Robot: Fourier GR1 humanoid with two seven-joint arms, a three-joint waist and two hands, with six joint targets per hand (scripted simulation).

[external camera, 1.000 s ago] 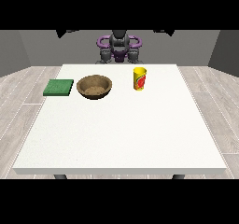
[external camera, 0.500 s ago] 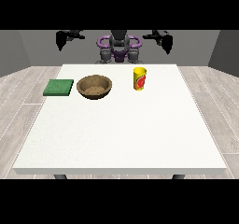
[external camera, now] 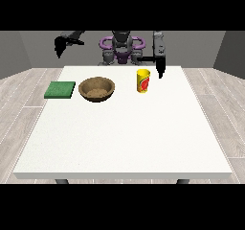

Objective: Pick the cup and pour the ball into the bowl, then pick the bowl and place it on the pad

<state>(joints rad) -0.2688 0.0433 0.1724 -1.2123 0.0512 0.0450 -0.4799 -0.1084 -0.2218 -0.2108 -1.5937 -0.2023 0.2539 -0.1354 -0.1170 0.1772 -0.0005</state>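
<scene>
While both hands hang above the far edge of the table (external camera: 124, 138), I note nothing is held. The hand at the view's right (external camera: 161, 67) points down just beside the cup (external camera: 143, 81), apart from it; its fingers look straight, though I cannot tell how wide they are spread. The hand at the view's left (external camera: 60, 45) is raised off the table's far left corner, well apart from everything; its finger state I cannot tell.

The cup is a yellow cylinder with a red mark on its side, upright on the table's far half, right of the bowl (external camera: 96, 88). The bowl is round, brown and wood-like, with a paler inside. The ball is not visible to me. The pad (external camera: 60, 89) is a flat green square, just left of the bowl. The table is smooth, white and rectangular.
</scene>
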